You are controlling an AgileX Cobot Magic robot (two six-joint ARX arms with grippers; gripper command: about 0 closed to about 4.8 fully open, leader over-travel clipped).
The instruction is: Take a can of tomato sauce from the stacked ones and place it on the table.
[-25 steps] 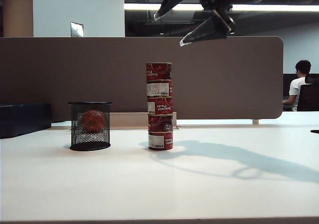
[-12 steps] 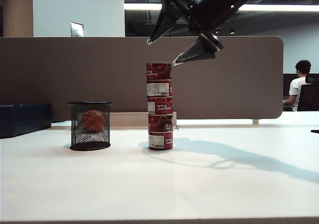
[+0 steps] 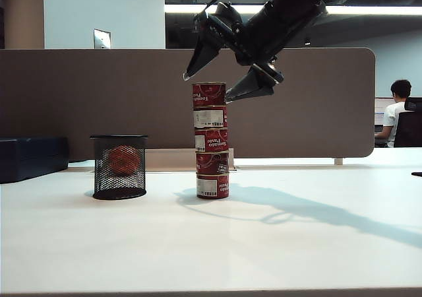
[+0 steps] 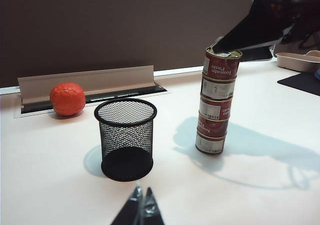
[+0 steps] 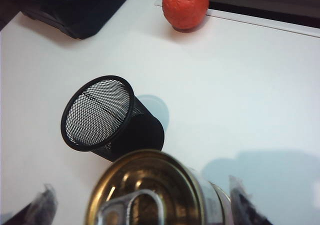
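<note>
The stacked ones (image 3: 211, 142) are several red-labelled tins standing upright in one column on the white table (image 3: 198, 244). The can of tomato sauce (image 3: 210, 94) is the top tin, with a white-lettered dark red label; its gold lid with a pull tab (image 5: 150, 190) fills the right wrist view. My right gripper (image 3: 207, 89) is open and slants down from the upper right. Its fingers straddle the top tin without touching it, one on each side (image 5: 140, 182). My left gripper (image 4: 143, 191) is shut and empty, well above the table in front of the mesh cup.
A black mesh cup (image 3: 119, 168) stands left of the stack. An orange ball (image 4: 67, 98) lies behind it by a cable tray (image 4: 90, 82). A brown divider panel (image 3: 99, 99) closes the back. A dark case (image 3: 30, 157) sits at the far left.
My right gripper has come down and to the left from high above the stack, staying open, and its fingers now stand on either side of the top tin. The stack has not moved.
</note>
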